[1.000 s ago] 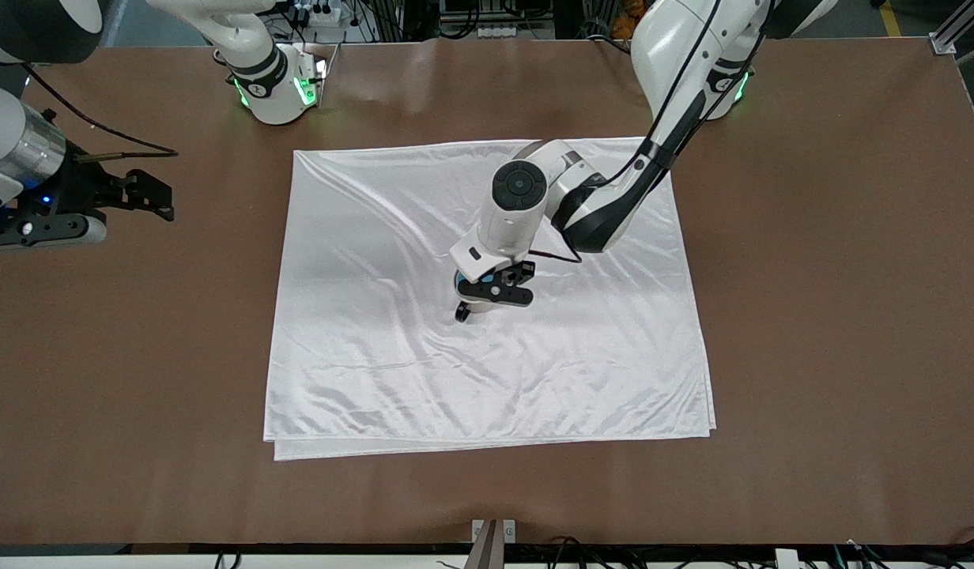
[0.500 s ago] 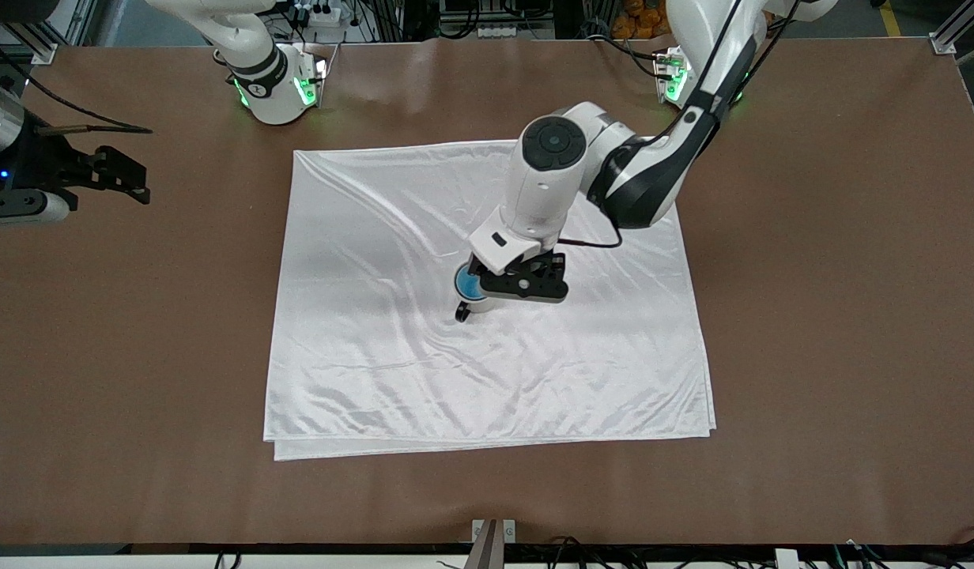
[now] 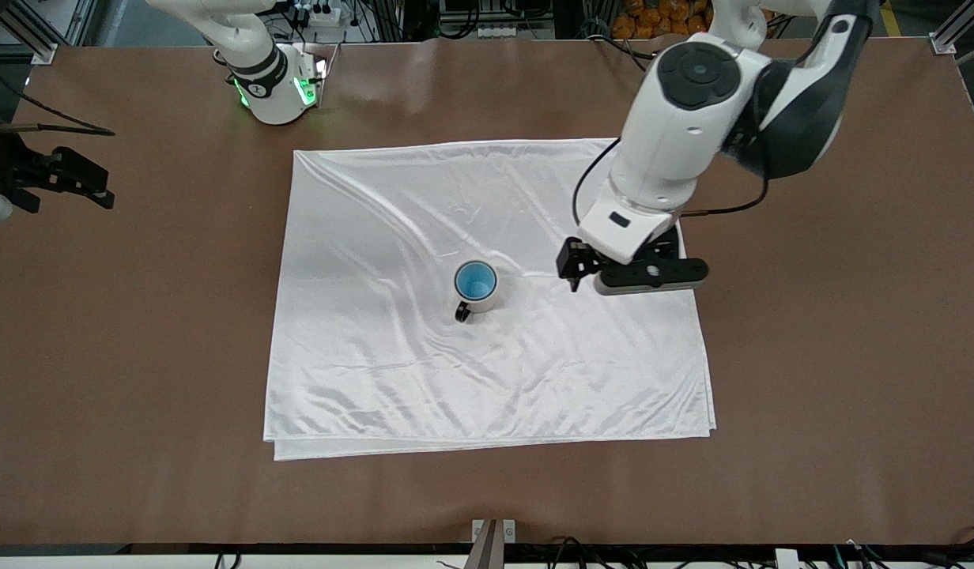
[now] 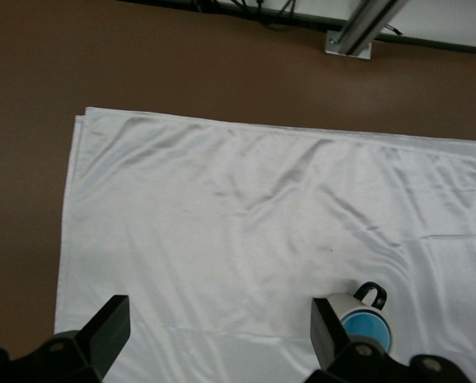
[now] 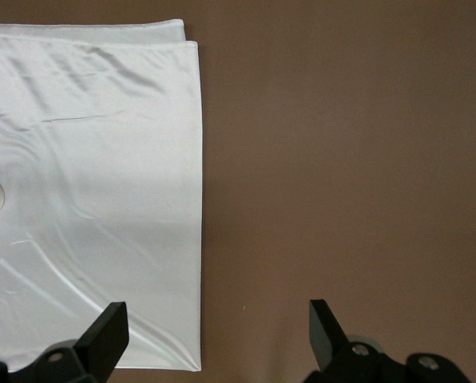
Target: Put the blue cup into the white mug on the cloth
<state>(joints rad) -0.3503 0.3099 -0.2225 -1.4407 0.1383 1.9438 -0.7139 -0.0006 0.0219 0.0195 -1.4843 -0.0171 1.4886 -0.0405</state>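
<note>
The blue cup [image 3: 476, 280] sits inside the white mug [image 3: 487, 300], which stands upright near the middle of the cloth [image 3: 376, 237] with its black handle toward the front camera. My left gripper [image 3: 617, 269] is open and empty, up in the air over the cloth's edge at the left arm's end. In the left wrist view the mug [image 4: 346, 306] with the blue cup [image 4: 366, 327] shows beside one finger [image 4: 327, 327]. My right gripper [image 3: 100, 190] is open and empty over bare table at the right arm's end.
The brown table [image 3: 811, 316] surrounds the cloth. The right wrist view shows the cloth's doubled corner [image 5: 186, 36], its edge and bare table [image 5: 342, 159] under the open gripper [image 5: 214, 331]. A metal bracket [image 3: 493, 531] sits at the table's front edge.
My left gripper has let go of the blue cup in the mug, risen and moved toward the left arm's end. My right gripper has drawn farther toward its end of the table.
</note>
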